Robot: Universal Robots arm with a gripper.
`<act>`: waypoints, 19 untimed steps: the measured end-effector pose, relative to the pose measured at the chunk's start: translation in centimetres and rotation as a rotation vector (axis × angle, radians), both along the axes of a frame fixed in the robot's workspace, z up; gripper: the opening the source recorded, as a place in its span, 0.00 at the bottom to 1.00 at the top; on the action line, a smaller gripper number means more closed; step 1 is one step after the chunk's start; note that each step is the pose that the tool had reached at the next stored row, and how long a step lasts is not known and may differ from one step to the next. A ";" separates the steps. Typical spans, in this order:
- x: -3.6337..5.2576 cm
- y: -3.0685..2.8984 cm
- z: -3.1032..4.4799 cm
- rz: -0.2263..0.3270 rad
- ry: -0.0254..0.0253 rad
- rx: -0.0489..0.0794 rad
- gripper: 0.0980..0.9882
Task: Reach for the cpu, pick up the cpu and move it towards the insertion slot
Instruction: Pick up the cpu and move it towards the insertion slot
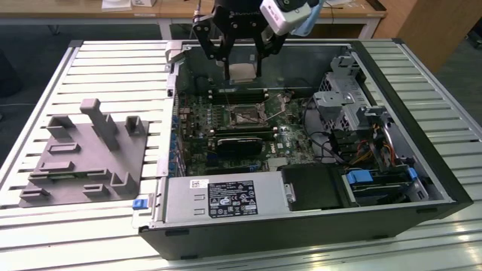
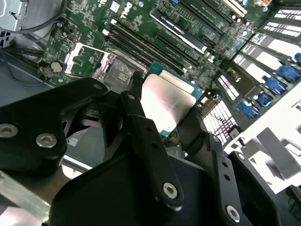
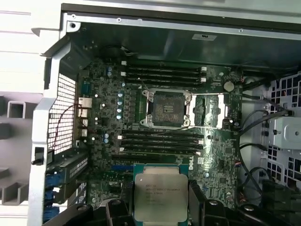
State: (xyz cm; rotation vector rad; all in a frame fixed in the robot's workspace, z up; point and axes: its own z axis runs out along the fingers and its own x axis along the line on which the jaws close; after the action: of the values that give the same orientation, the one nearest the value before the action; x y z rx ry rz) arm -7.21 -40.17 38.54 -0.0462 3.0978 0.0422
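Fingers of my gripper clamped on the cpu, chip held flat between them in both wrist views, hanging above the open computer case, insertion slot on the green motherboard below, near but apart, grey fixture block well off to the exterior view's left

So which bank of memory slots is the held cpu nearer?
The bank on the hand's side of the insertion slot; the cpu hangs past it.
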 end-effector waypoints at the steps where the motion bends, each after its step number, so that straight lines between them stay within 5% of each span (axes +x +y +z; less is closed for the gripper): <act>1: 0.15 0.06 -0.10 0.000 0.0010 0.000 0.50; 4: 0.58 0.34 -0.40 0.000 0.0039 -0.001 0.50; 5: 1.07 0.92 -0.82 0.000 0.0082 -0.002 0.50; 19: 2.16 3.25 -2.10 0.000 0.0291 -0.010 0.50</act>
State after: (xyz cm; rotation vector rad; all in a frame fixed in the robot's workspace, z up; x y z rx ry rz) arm -5.05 -36.91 36.44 -0.0463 3.1272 0.0269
